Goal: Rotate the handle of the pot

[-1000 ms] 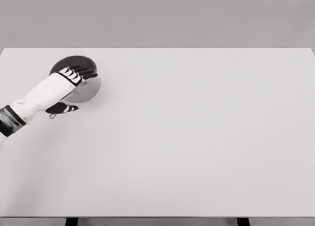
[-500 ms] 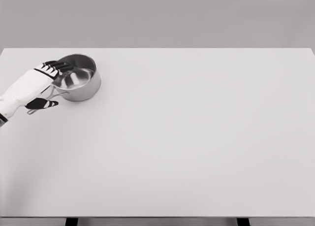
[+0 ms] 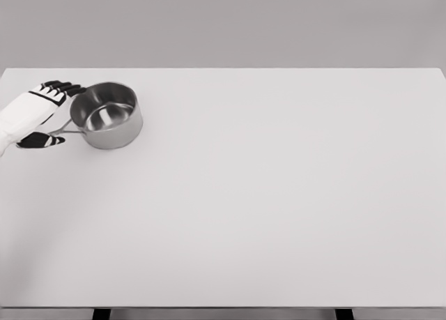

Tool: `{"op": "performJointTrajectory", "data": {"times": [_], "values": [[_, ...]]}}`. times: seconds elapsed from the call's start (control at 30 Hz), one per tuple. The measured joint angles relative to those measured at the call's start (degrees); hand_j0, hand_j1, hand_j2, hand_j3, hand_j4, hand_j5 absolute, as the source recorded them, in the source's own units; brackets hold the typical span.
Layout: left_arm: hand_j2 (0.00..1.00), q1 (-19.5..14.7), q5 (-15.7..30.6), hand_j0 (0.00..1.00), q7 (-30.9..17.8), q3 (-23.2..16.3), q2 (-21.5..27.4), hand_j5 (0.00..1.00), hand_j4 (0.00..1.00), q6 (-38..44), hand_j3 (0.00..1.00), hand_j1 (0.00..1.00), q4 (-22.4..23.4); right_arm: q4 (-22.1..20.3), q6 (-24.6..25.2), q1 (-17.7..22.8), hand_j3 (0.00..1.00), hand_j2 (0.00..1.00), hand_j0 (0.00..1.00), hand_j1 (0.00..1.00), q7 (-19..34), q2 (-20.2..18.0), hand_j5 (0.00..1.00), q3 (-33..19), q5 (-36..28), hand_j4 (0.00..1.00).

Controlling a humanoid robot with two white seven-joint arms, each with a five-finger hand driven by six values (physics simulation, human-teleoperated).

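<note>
The shiny round steel pot [image 3: 107, 115] sits just right of the left hand [image 3: 31, 116], whose spread fingers flank its thin handle [image 3: 63, 130] without gripping, near the white table's [image 3: 279, 194] far-left corner; open tabletop stretches rightward.

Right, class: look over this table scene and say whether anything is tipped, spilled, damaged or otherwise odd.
Nothing stands out. The steel saucepan sits upright and empty on the white table, its handle pointing left toward the left hand. No spill or damage shows.
</note>
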Motion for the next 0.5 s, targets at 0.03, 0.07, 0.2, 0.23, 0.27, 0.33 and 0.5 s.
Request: {"op": "performJointTrajectory", "data": {"times": [0.03, 0.07, 0.2, 0.23, 0.27, 0.33, 0.5], "values": [[1.0, -0.18, -0.2, 1.0, -0.01, 0.0, 0.01, 1.0, 1.0, 0.0, 1.0, 1.0, 0.32, 0.0, 0.0, 0.0, 1.0, 1.0, 1.0, 1.0, 0.0, 0.0, 1.0, 0.0, 0.0, 1.0], [1.0, -0.18, -0.37, 1.0, -0.01, 0.0, 0.01, 1.0, 1.0, 0.0, 1.0, 1.0, 0.55, 0.0, 0.0, 0.0, 1.0, 1.0, 1.0, 1.0, 0.0, 0.0, 1.0, 0.0, 0.0, 1.0], [1.0, -1.4, -0.84, 1.0, -0.02, 0.0, 0.02, 1.0, 1.0, 0.0, 1.0, 1.0, 1.72, 0.0, 0.0, 0.0, 1.0, 1.0, 1.0, 1.0, 0.0, 0.0, 1.0, 0.0, -0.02, 1.0], [1.0, -1.58, -0.92, 1.0, -0.02, 0.0, 0.02, 1.0, 1.0, 0.0, 1.0, 1.0, 2.09, 0.01, 0.0, 0.0, 1.0, 1.0, 1.0, 1.0, 0.0, 0.0, 1.0, 0.0, -0.01, 1.0], [1.0, -1.84, -1.02, 1.0, -0.03, 0.0, 0.02, 1.0, 1.0, 0.0, 1.0, 1.0, 2.39, 0.01, 0.0, 0.0, 1.0, 1.0, 1.0, 1.0, 0.0, 0.0, 1.0, 0.0, 0.0, 1.0], [1.0, -2.37, -1.23, 1.0, -0.03, 0.0, 0.01, 1.0, 1.0, 0.0, 1.0, 1.0, 3.16, 0.0, 0.0, 0.0, 1.0, 1.0, 1.0, 1.0, 0.0, 0.0, 1.0, 0.0, 0.0, 1.0], [1.0, -3.95, -1.68, 1.0, -0.02, -0.01, -0.1, 1.0, 1.0, 0.0, 1.0, 1.0, 5.02, 0.0, 0.0, 0.0, 1.0, 1.0, 1.0, 1.0, 0.0, 0.0, 1.0, 0.0, -0.01, 1.0]]}}
